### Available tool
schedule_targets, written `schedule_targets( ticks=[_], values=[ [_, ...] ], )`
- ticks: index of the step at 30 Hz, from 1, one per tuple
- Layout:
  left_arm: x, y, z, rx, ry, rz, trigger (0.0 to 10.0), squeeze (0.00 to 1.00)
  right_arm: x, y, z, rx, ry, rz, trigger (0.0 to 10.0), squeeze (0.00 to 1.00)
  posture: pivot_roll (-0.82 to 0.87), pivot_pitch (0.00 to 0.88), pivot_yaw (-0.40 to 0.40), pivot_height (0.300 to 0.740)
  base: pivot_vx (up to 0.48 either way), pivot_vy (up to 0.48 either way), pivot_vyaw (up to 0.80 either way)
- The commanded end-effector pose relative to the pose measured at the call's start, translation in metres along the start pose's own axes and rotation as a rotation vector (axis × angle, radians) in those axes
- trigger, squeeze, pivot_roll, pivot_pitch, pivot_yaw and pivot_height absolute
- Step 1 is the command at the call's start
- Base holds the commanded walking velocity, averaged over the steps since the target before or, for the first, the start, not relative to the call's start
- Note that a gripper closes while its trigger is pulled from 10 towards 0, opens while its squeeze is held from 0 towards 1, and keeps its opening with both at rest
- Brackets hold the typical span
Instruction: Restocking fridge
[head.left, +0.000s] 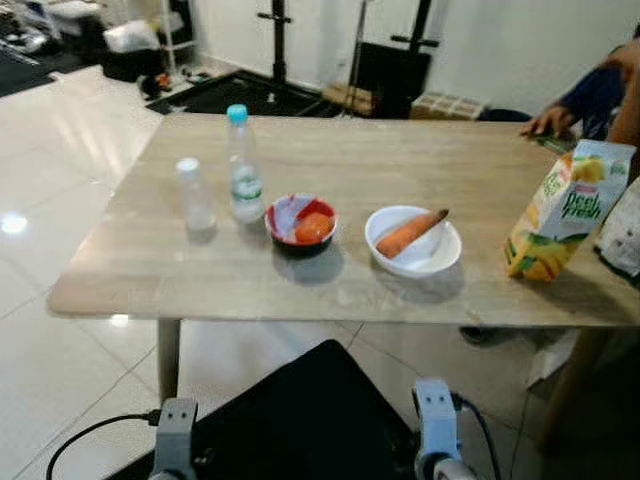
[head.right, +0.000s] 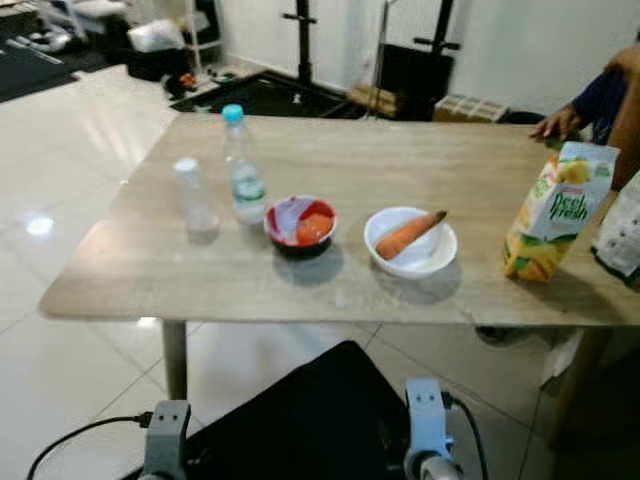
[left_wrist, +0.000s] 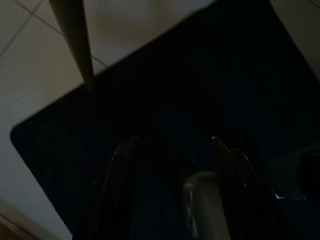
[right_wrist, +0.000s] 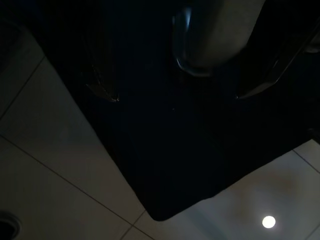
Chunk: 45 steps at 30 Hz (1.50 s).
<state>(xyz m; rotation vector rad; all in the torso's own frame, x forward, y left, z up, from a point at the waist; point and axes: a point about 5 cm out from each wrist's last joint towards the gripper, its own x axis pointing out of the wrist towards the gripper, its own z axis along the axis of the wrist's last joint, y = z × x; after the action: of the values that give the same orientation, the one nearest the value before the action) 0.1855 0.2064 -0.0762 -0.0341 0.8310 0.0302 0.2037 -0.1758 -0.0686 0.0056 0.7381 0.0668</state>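
On a light wooden table (head.left: 300, 290) stand a clear water bottle with a blue cap (head.left: 243, 172) and a smaller clear bottle with a white cap (head.left: 194, 196). To their right are a red bowl holding something orange (head.left: 301, 224) and a white bowl with a carrot (head.left: 413, 238). A yellow-green juice carton (head.left: 566, 210) stands at the table's right end. Both arms hang low in front of the table, left arm (head.left: 175, 432) and right arm (head.left: 436, 422). My left gripper (left_wrist: 172, 145) and right gripper (right_wrist: 177, 97) are open over a black mat, holding nothing.
A person's hand and blue sleeve (head.left: 572, 106) rest at the table's far right corner. A pale bag (head.left: 624, 232) lies beside the carton. A black mat (head.left: 310, 420) covers the tiled floor under me. Stands and boxes (head.left: 390, 70) line the far wall.
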Motion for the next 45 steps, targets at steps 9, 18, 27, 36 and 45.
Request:
schedule_targets(
  ticks=[9,18,27,36,45],
  values=[
    [-0.008,0.002,-0.020,0.009,0.024,-0.012,10.0,0.00,-0.001,-0.003,-0.001,-0.018,0.004,-0.001,10.0,0.00,-0.12,0.077,0.016,0.740,0.000,0.000,0.00],
    [-0.007,-0.016,-0.016,0.020,-0.057,-0.068,10.0,0.00,-0.007,-0.013,-0.009,-0.030,0.007,-0.017,10.0,0.00,-0.15,0.095,0.012,0.740,0.000,0.000,0.00],
    [-0.007,-0.020,-0.006,0.036,-0.115,-0.114,10.0,0.00,-0.009,-0.023,-0.006,-0.036,-0.030,-0.028,10.0,0.00,-0.15,0.099,0.015,0.740,0.000,0.000,0.00],
    [-0.040,-0.028,0.022,0.205,-0.408,-0.520,10.0,0.00,-0.023,-0.016,0.013,-0.214,-0.132,0.551,10.0,0.00,-0.17,0.096,0.025,0.740,0.000,0.000,0.00],
    [-0.079,-0.034,0.036,0.354,-0.545,-0.669,10.0,0.00,-0.063,-0.023,0.033,-0.240,-0.129,0.987,10.0,0.00,-0.17,0.089,0.032,0.740,0.000,0.000,0.00]
  ],
)
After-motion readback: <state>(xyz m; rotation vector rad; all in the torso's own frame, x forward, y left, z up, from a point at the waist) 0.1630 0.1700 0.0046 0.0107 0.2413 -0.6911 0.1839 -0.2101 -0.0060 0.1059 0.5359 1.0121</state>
